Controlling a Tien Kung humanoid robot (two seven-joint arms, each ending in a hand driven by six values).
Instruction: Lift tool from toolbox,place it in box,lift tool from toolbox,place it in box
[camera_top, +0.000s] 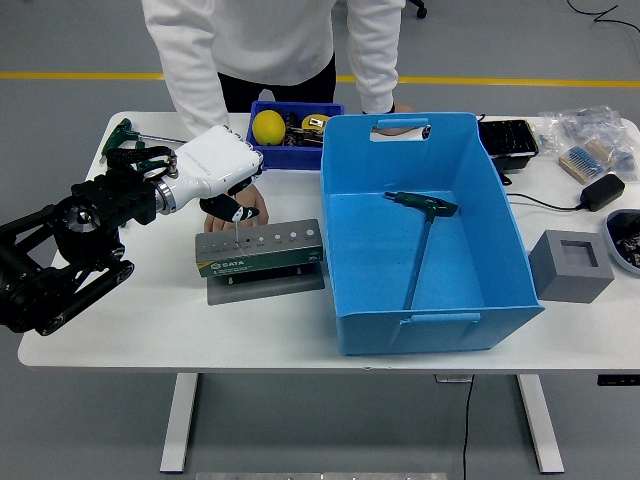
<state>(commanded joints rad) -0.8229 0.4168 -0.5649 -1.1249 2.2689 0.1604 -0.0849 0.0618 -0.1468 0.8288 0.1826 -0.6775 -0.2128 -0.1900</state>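
A: At the far left of the white table, loose green T-handled keys — not the job. Next along?

B: White-shelled left hand of the robot, hanging over the left end of the grey metal toolbox block with its row of holes. Fingers curled downward, seemingly pinched on a slim metal tool. Lower tip right at one of the holes, just out or just in; too thin to say which.

A: Behind those fingers?

B: Person's hand, resting on the table just beside the block, apparently touching neither tool nor robot.

A: Advice for the lift, then?

B: Straight up along the hole's axis, with no sideways pull until clear of it — otherwise likely to jam or to drag the block along. Firm pinch too, against swivel or slip of so thin a shaft.

A: Further right?

B: Small blue plastic bin at the far edge, then the large blue plastic box, open-topped, with one green-handled T-shaped driver already lying on its floor. Probably the second of the two lifts, judging by that.

A: Route across?

B: High enough to clear the box's left wall, then down onto bare floor beside the driver, not on top of it. Release only once low. Right hand nowhere in view.
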